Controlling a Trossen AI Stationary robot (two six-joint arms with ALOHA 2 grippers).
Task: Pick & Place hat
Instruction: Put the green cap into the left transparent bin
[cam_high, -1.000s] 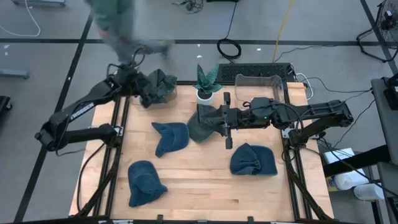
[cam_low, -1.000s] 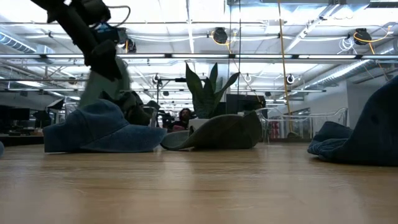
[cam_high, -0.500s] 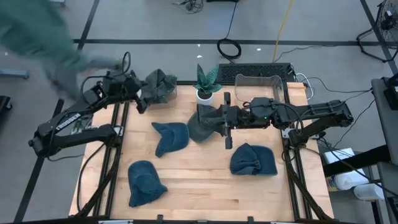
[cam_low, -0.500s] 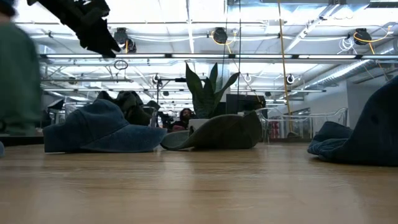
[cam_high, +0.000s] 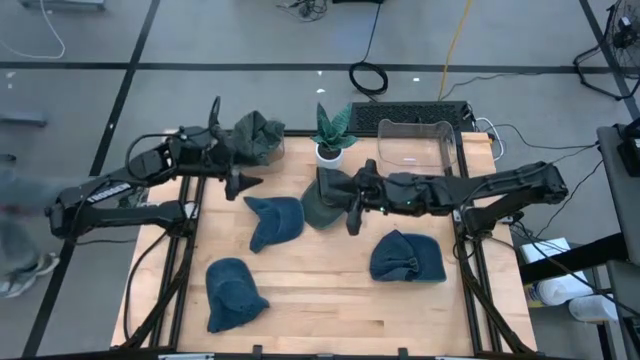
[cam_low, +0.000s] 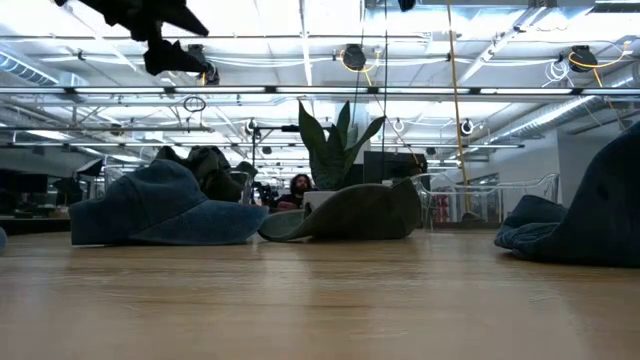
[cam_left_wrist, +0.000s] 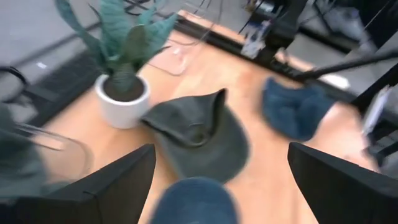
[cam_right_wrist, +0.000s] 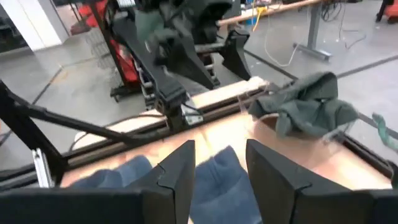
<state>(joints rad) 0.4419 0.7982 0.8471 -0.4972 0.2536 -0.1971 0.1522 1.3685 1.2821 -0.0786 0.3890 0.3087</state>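
Several hats lie on the wooden table: an olive hat (cam_high: 322, 197) flat on its brim at the middle, and blue hats (cam_high: 275, 221), (cam_high: 234, 294), (cam_high: 407, 258). A dark green hat (cam_high: 257, 134) sits crumpled in a clear bin at the far left corner. My left gripper (cam_high: 238, 160) hovers open beside that bin, high above the table (cam_low: 195, 42), pointing toward the olive hat (cam_left_wrist: 199, 134). My right gripper (cam_high: 346, 196) hangs open over the olive hat's right side; nothing is between its fingers (cam_right_wrist: 221, 168).
A potted plant (cam_high: 333, 135) stands at the far edge, just behind the olive hat. A second clear bin (cam_high: 415, 140) sits at the far right. Bare wood lies along the near edge between the blue hats. Black frame rails run down both table sides.
My left gripper has drawn back from the dark green hat in the bin, risen a little and swung round toward the table's middle; the hat stays in the bin. My right gripper has sunk and rolled over the olive hat. A person beyond the far left corner has walked to the table's left side.
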